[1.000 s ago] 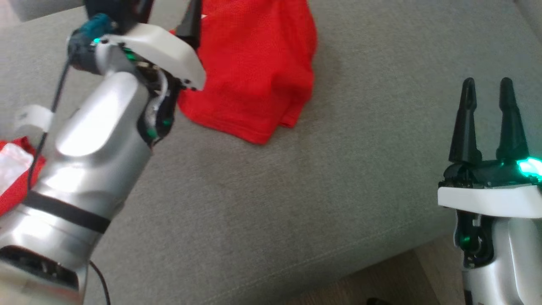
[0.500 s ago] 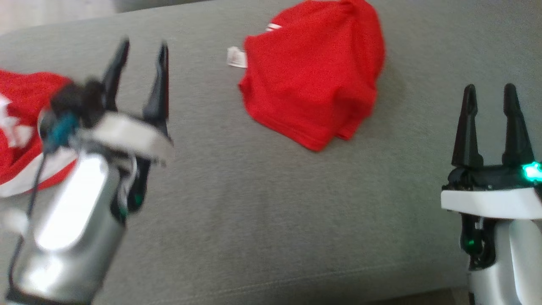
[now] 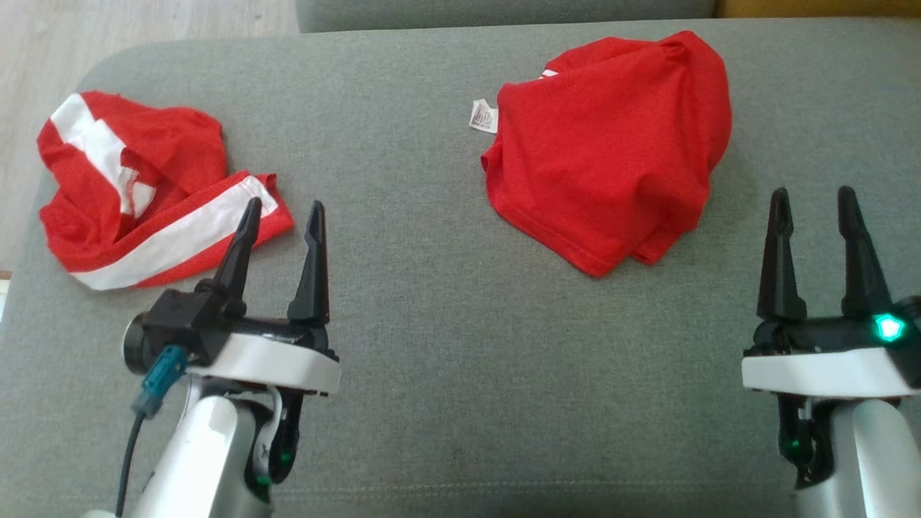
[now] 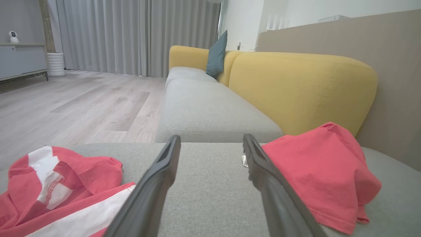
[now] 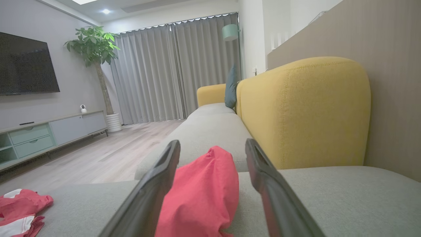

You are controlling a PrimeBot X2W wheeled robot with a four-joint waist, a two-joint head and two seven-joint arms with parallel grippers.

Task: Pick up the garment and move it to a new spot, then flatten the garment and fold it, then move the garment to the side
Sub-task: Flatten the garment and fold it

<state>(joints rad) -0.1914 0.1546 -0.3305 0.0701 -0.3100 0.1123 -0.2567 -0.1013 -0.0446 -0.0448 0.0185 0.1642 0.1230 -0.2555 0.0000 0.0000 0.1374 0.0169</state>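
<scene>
Now the left gripper (image 3: pixel 283 204) is back at rest with its jaws wide and empty, having drawn away from the red garment (image 3: pixel 611 144) it reached over a second ago. The right gripper (image 3: pixel 811 191) idles, likewise spread and empty. The red garment lies crumpled and released toward the right of the grey sofa seat (image 3: pixel 432 324). It has still to be flattened and folded; a crumpled red-and-white garment (image 3: pixel 144 194) waits at the left.
</scene>
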